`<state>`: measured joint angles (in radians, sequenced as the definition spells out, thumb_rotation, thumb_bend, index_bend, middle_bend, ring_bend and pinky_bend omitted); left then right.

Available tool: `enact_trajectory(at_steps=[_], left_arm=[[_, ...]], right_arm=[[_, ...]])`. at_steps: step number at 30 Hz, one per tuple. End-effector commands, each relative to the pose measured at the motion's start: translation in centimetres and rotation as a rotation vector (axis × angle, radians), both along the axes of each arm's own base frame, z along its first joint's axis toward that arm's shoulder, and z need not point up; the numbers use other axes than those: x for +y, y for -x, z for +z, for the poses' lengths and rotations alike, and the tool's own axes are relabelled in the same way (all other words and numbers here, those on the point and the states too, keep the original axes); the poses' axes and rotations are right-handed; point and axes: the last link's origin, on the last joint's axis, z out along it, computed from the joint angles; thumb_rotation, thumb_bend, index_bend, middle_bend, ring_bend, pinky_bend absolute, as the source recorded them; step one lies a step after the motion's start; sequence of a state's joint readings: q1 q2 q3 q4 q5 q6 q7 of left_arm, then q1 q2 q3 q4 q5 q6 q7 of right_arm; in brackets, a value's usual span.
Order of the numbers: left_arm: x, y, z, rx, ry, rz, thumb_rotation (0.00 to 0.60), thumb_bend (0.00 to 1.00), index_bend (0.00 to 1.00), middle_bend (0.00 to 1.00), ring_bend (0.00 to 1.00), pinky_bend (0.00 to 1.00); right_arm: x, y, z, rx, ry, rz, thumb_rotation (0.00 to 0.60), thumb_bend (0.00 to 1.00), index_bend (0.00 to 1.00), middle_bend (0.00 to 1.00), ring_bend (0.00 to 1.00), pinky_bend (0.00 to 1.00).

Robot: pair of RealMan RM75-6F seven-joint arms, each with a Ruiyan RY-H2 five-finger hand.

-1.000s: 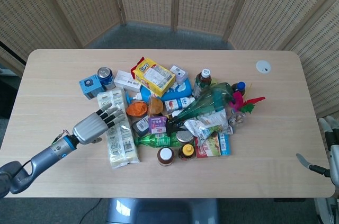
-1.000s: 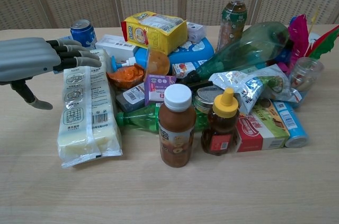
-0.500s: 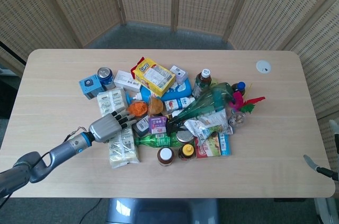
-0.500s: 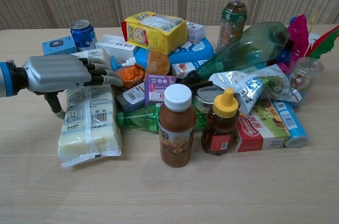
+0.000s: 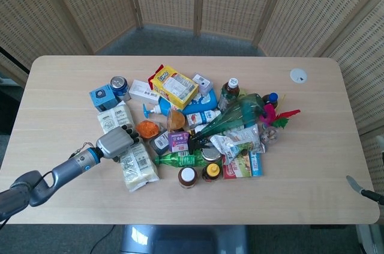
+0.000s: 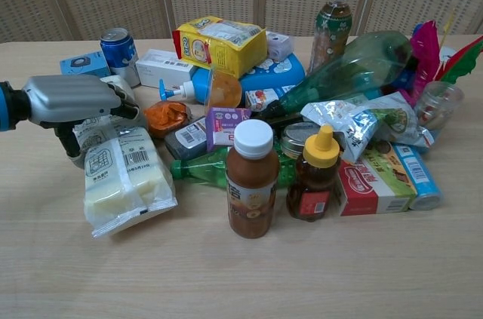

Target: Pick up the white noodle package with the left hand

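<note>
Head view. Left hand (image 5: 114, 143), on its arm reaching in from the table's (image 5: 60, 98) near-left edge: half a second back its fingers lay flat and straight across the white noodle package (image 5: 132, 157); now they are curled down over the pack's middle. Package has swung, its upper end drawn toward the blue can (image 5: 118, 83) and light-blue box (image 5: 101, 96), lower end angled out toward the brown bottle (image 5: 187, 176). Orange pouch (image 5: 147, 128) sits just beside the fingers. Right hand: not seen, only a thin metal tip at the far right edge.

Chest view. Left hand (image 6: 72, 100) closed over the top of the package (image 6: 124, 183), thumb hooked under the near side. Pack is bent at the grip, its front half sagging to the table, where earlier it lay long and flat. Judgement: grasp looks made, lift not yet begun; the slack, soft wrapper may slip or fold further when raised.
</note>
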<state>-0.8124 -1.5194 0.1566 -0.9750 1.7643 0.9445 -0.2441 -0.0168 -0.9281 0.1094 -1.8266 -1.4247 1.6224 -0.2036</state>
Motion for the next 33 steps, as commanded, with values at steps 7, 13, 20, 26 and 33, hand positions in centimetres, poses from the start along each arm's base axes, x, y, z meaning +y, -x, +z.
enact_trajectory(at_steps=[7,13,20,26,33], left_arm=[[-0.3,0.0,4.6,-0.193,-0.115,0.041,0.6,0.17,0.56,0.44,0.68,0.6],[-0.8,-1.1,8.9,-0.328,-0.207,0.029,0.6,0.17,0.55,0.43,0.66,0.58],[-1.2,-3.2,14.3,-0.47,-0.328,-0.011,0.6,0.17,0.54,0.43,0.64,0.56],[-1.4,-5.4,18.2,-0.621,-0.458,-0.058,0.6,0.17,0.53,0.43,0.64,0.54],[-1.6,-6.6,19.9,-0.714,-0.512,-0.077,0.6,0.17,0.51,0.41,0.62,0.5]], right_arm=[[-0.3,-0.1,-0.4,-0.007,-0.009,0.001,0.386,0.18,0.0,0.0,0.0,0.0],[-0.6,-0.1,-0.8,-0.017,-0.025,0.007,0.388,0.18,0.0,0.0,0.0,0.0],[-1.1,0.2,-1.7,-0.043,-0.05,0.015,0.387,0.18,0.0,0.0,0.0,0.0],[-1.4,0.6,-2.2,-0.067,-0.058,0.029,0.387,0.18,0.0,0.0,0.0,0.0],[-1.3,0.9,-2.5,-0.081,-0.057,0.032,0.386,0.18,0.0,0.0,0.0,0.0]])
